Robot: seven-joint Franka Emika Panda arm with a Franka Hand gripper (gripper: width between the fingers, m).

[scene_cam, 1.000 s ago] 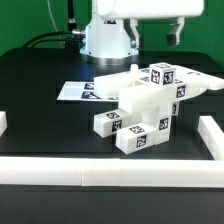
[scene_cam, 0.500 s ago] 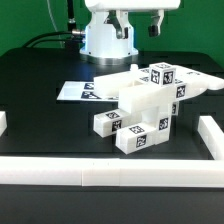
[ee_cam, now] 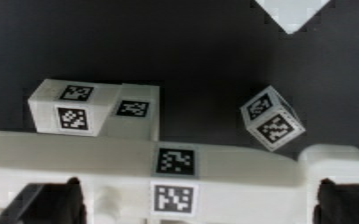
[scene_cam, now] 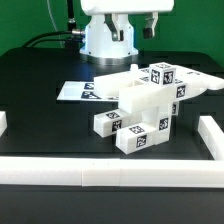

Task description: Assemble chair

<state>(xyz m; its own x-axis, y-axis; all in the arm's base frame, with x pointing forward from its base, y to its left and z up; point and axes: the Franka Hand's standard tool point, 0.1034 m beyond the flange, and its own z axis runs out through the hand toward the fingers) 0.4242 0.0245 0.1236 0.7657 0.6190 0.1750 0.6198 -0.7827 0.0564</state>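
The black table (scene_cam: 40, 75) carries the white blocky plastic chair (scene_cam: 145, 105), joined and lying near its middle. Above, the silver two-finger gripper (scene_cam: 134, 24) has shifted toward the exterior view's left, jaws fully spread, holding nothing: probably lining up for another grasp.

My white, rounded plastic base (scene_cam: 107, 38) stands at the far side of the black table, a domed column with a pale blue sheen on its lower shell. Above it my white arm link (scene_cam: 122, 6) crosses the top of the exterior view, cut off by the picture's edge. My two-finger gripper (scene_cam: 134, 24) hangs below that link, raised well above the table and pointing down. One dark finger (scene_cam: 117, 27) hangs in front of the base; the other (scene_cam: 151, 24) hangs toward the exterior view's right, and a wide gap separates them, with nothing between. In the wrist view my dark fingertips (ee_cam: 55, 200) appear blurred at the frame's edge, spread far apart.
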